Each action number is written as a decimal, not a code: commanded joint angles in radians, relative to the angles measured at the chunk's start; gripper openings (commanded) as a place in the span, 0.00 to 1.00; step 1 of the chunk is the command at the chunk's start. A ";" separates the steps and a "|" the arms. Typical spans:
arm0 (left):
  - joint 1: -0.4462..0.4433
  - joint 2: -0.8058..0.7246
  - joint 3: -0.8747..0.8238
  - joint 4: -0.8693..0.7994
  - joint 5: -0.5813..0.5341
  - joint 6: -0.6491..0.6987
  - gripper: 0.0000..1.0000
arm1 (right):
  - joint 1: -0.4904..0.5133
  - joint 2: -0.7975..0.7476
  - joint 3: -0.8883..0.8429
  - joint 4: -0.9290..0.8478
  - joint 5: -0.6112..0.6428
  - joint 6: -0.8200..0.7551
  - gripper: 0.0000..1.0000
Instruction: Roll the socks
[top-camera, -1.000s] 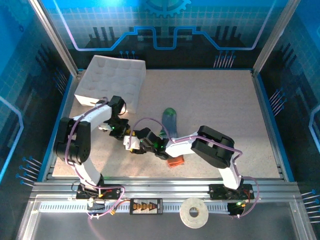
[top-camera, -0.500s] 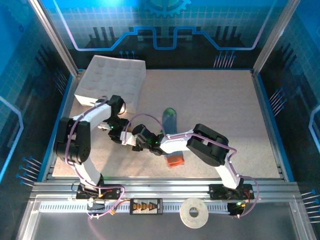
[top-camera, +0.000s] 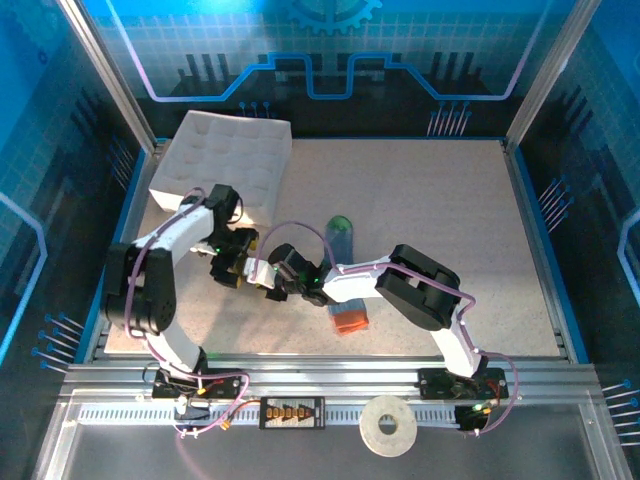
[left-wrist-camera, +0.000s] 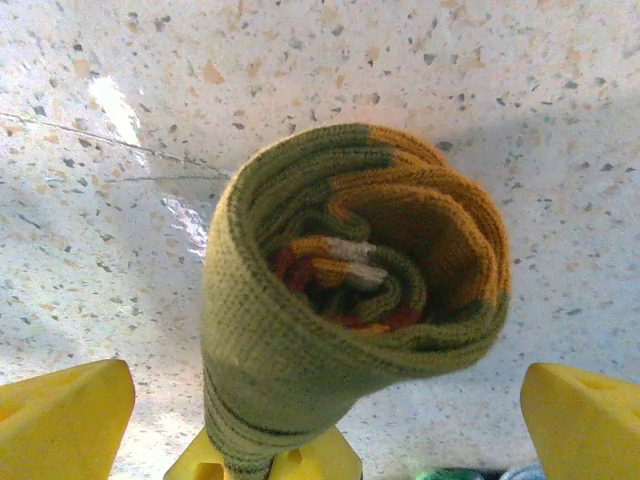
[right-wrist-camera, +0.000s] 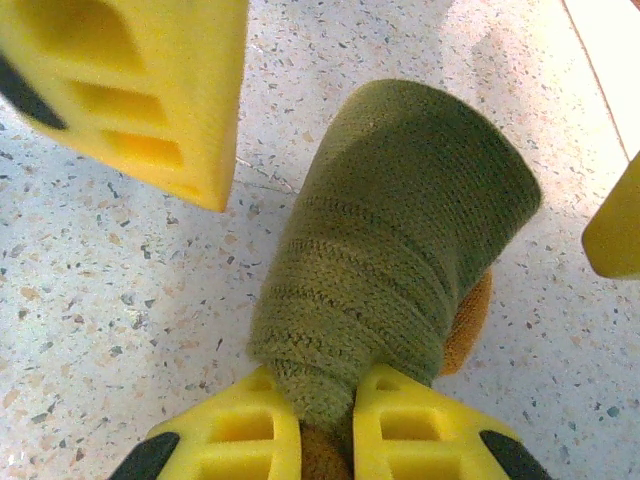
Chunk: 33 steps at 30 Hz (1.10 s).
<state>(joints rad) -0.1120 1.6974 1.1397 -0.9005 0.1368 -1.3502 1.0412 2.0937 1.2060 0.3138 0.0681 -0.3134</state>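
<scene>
R gripper (right-wrist-camera: 325, 405) pinches olive sock roll (left-wrist-camera: 350, 290) at 6 o'clock, L gripper (left-wrist-camera: 322, 420) spread wide; we'd squeeze firmly so roll won't unwind.

At the left wrist, the bottom edge cuts off the olive sock (left-wrist-camera: 350, 290) and the yellow left fingers (left-wrist-camera: 60, 420). At the right wrist, the sock's pinched end is hidden between the right fingers (right-wrist-camera: 240, 440), themselves cropped. From above, the roll is too small to make out, and the right arm (top-camera: 358, 280) covers the middle of the blue-grey sock (top-camera: 341, 243).
</scene>
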 joint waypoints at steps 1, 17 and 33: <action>-0.016 0.044 0.043 -0.144 -0.032 0.011 0.99 | -0.001 0.034 -0.026 -0.189 -0.038 0.025 0.04; -0.048 0.209 0.085 -0.056 -0.031 -0.094 0.99 | -0.001 0.034 -0.019 -0.202 -0.042 0.031 0.03; -0.087 0.222 0.009 -0.068 -0.019 -0.108 0.73 | -0.002 0.040 -0.013 -0.212 -0.037 0.037 0.03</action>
<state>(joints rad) -0.1722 1.8950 1.2137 -0.9192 0.0807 -1.4437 1.0409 2.0937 1.2186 0.2863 0.0681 -0.3019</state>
